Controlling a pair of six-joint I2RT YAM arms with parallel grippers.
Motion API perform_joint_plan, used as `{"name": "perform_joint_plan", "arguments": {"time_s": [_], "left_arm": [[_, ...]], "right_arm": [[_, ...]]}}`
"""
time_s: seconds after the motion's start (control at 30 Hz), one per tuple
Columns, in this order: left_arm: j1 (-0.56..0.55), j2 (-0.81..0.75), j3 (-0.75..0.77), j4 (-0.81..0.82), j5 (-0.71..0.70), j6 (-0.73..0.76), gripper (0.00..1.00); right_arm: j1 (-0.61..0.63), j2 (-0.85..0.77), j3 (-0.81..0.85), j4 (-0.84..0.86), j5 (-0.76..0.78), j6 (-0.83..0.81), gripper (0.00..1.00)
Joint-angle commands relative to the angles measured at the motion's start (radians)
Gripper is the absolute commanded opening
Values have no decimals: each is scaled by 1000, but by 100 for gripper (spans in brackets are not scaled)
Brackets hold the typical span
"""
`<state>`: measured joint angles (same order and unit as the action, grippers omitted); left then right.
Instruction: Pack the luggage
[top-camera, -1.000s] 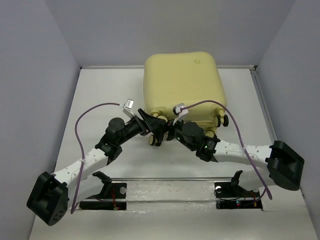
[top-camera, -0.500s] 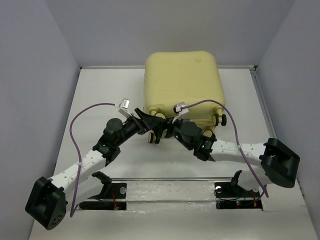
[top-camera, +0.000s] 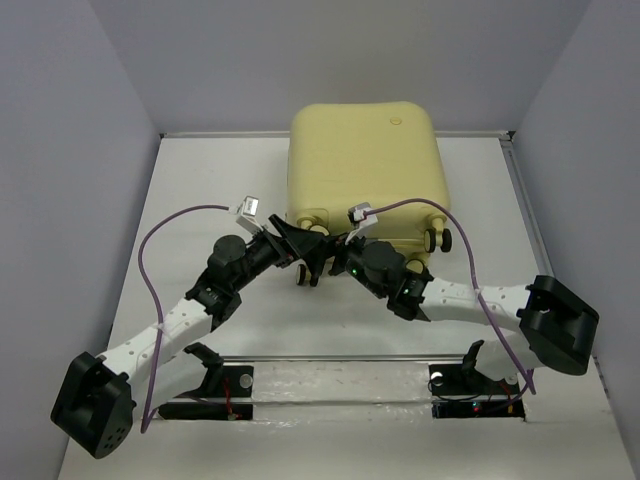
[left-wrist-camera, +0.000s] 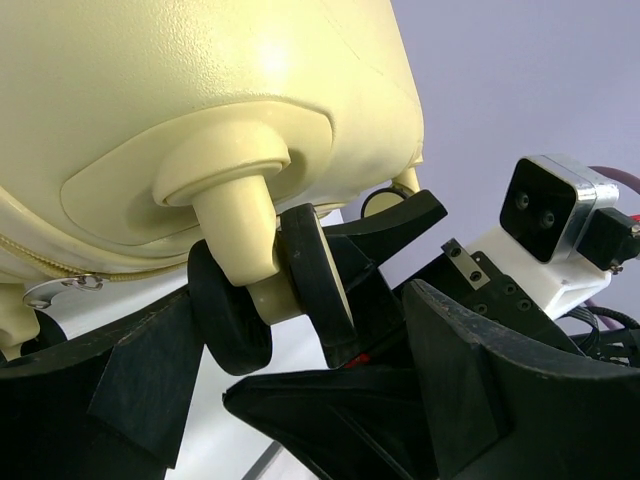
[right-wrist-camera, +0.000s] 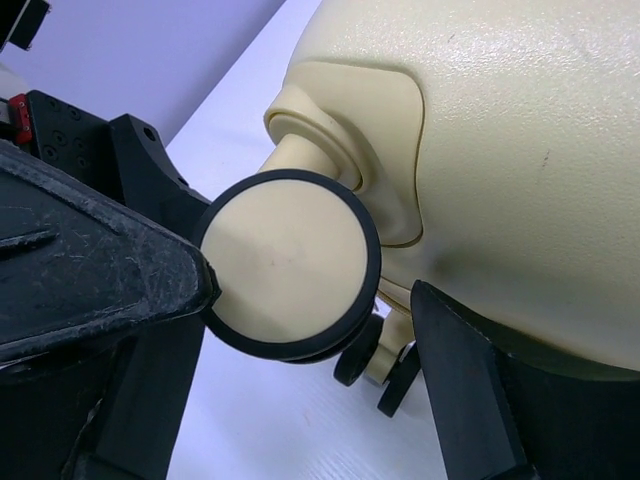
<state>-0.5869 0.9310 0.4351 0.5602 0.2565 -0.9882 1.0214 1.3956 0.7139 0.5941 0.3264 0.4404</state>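
Table (top-camera: 200, 190), luggage (top-camera: 365, 165) same as before

The white tabletop (top-camera: 200, 180) before me carries one thing: the luggage (top-camera: 365, 170), lying flat on its shell at the far middle, against the back edge. Its round emblem (top-camera: 396, 120) faces up and its wheels (top-camera: 437, 240) point toward my bases.

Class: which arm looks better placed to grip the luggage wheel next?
Probably left: the left pincer, open, straddles the wheel centrally; the right pincer has it off-centre, beside one finger.
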Motion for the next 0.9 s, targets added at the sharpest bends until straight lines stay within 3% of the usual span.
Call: {"name": "perform_joint_plan", "arguments": {"time_s": [0.0, 0.27, 0.57, 0.67, 0.73, 0.77, 0.8, 0.87], "left_arm": [[-22, -18, 36, 82, 101, 57, 87], [-22, -20, 2, 152, 102, -19, 97], [-22, -15, -15, 213, 124, -81, 99], [-22, -24, -15, 216, 133, -84, 99], [-22, -34, -18, 216, 133, -81, 99], [-22, -40, -19, 216, 135, -79, 99], [-22, -43, -24, 214, 139, -78, 99], [-21, -52, -27, 207, 144, -72, 99]], "right_arm": [[-20, -17, 62, 295, 0, 72, 89], [-20, -35, -39, 547, -13, 60, 90], [-20, 34, 27, 570, 77, -2, 84], [-20, 62, 39, 595, 114, -8, 66], [-20, 77, 55, 602, 149, -15, 47], [-20, 88, 56, 604, 167, -16, 36], [-20, 89, 56, 610, 171, -19, 17], [-20, 89, 45, 634, 177, -26, 10]]}}
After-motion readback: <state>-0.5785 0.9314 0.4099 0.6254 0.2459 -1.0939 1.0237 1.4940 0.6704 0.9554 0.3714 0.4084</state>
